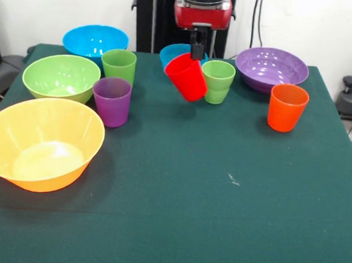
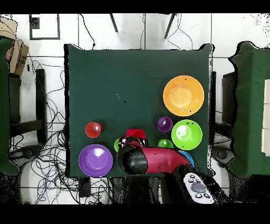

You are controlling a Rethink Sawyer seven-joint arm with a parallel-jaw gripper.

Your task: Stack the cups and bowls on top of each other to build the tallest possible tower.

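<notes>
My gripper [image 1: 197, 52] is shut on the rim of the red cup [image 1: 186, 77] and holds it tilted above the table, in front of a blue bowl [image 1: 172, 52] and beside a light green cup [image 1: 218, 81]. In the overhead view the red cup [image 2: 135, 133] shows just beyond the arm [image 2: 153, 160]. The orange cup [image 1: 287, 107] and the purple bowl [image 1: 271, 68] stand at the right. A second green cup [image 1: 118, 66], the purple cup [image 1: 111, 101], the green bowl [image 1: 61, 77], another blue bowl [image 1: 95, 41] and the yellow-orange bowl [image 1: 41, 142] stand at the left.
The dark green table cloth [image 1: 207, 201] covers the whole table. Chairs and cables lie around the table's sides in the overhead view. The robot's pedestal [image 1: 155, 14] stands at the far edge.
</notes>
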